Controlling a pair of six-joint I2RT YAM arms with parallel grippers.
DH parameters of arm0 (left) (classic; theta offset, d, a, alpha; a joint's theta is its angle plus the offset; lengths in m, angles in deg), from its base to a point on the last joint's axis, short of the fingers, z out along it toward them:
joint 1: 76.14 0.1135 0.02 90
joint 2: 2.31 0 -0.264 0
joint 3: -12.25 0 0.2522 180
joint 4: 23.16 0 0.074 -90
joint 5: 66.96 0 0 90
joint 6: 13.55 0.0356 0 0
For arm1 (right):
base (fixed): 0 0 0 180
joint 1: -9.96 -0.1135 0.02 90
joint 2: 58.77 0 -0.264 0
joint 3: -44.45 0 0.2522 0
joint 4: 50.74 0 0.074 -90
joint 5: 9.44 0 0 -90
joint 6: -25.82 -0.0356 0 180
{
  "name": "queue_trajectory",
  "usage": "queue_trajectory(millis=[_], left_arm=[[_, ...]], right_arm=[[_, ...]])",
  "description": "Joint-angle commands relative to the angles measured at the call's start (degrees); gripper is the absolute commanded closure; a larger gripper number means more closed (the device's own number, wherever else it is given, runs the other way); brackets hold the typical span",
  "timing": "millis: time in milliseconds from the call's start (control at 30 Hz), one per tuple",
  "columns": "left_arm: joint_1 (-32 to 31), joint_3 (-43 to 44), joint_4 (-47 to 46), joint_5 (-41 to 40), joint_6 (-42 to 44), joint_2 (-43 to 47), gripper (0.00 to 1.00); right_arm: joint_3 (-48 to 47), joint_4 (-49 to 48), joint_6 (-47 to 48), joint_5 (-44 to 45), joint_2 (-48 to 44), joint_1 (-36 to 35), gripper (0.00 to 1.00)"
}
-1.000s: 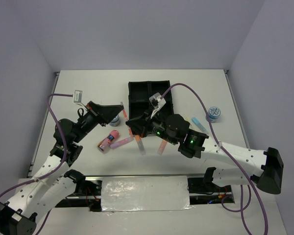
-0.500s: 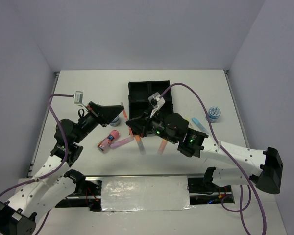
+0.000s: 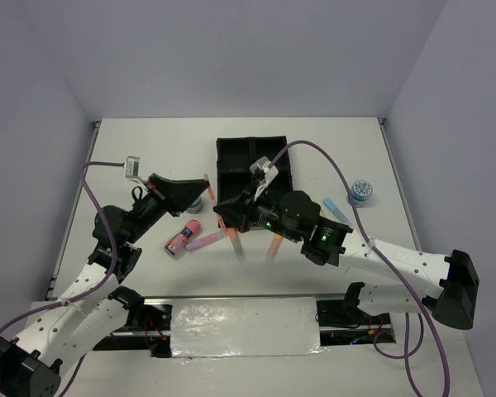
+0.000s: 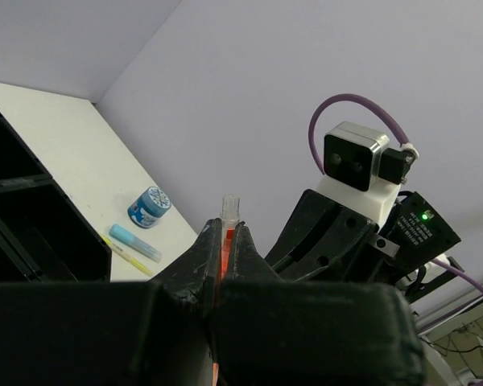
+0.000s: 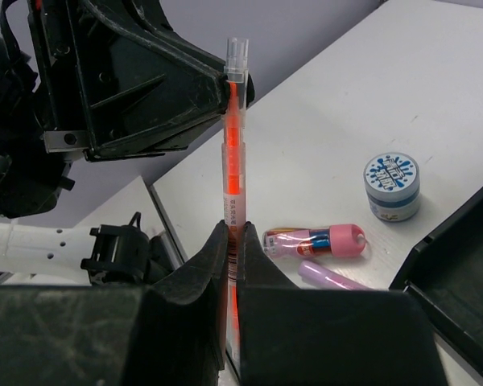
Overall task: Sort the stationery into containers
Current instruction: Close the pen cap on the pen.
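Note:
My left gripper (image 3: 205, 187) and my right gripper (image 3: 224, 218) meet above the table, left of the black tray (image 3: 229, 152). Both are shut on one thin orange pen (image 5: 235, 145). The right gripper (image 5: 236, 229) holds its lower body. The left gripper (image 4: 224, 229) grips near its clear cap (image 4: 229, 204). A pink tube (image 3: 182, 236), a purple marker (image 3: 205, 241) and a small blue-lidded jar lie below them. A blue marker (image 3: 337, 208) and a second small jar (image 3: 361, 192) lie to the right of the tray.
An orange marker (image 3: 274, 246) and a pale marker (image 3: 237, 248) lie near the front under the right arm. A thin yellow pen (image 4: 125, 254) lies beside the blue marker (image 4: 135, 242). The tray's compartments look dark; their contents are hidden.
Almost nothing. Both grippers stay shut at the orange pen; the arms have shifted only very slightly.

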Motion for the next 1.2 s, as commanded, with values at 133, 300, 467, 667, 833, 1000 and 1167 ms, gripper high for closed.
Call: queue_trajectory(millis=[133,300,467,667,833,1000,1167], left_arm=[[-1.6,-0.5,0.7,2.1,-4.5,1.9,1.0],[-2.1,0.6,2.5,2.1,-3.6,1.8,1.0],[-2.6,1.0,5.5,1.6,-1.1,1.3,1.0],[-3.3,2.7,8.8,1.7,2.0,0.6,1.0],[-4.3,2.2,9.2,1.3,3.5,0.2,1.0],[-5.2,2.8,10.3,1.1,6.1,-0.9,1.0],[-5.4,2.5,10.0,1.1,6.5,-0.5,1.0]], right_arm=[[-1.3,-11.7,2.9,1.2,-1.1,0.9,1.0],[-3.1,-11.2,4.0,1.5,-0.1,1.2,1.0],[-4.7,-11.3,4.2,0.7,-0.1,1.4,1.0],[-7.5,-9.0,6.4,1.6,0.4,2.1,1.0],[-9.6,-8.4,6.3,1.3,0.8,3.0,1.0],[-11.2,-8.1,5.5,-0.6,1.0,3.2,1.0],[-10.3,-9.4,5.1,-1.8,0.6,3.3,1.0]])
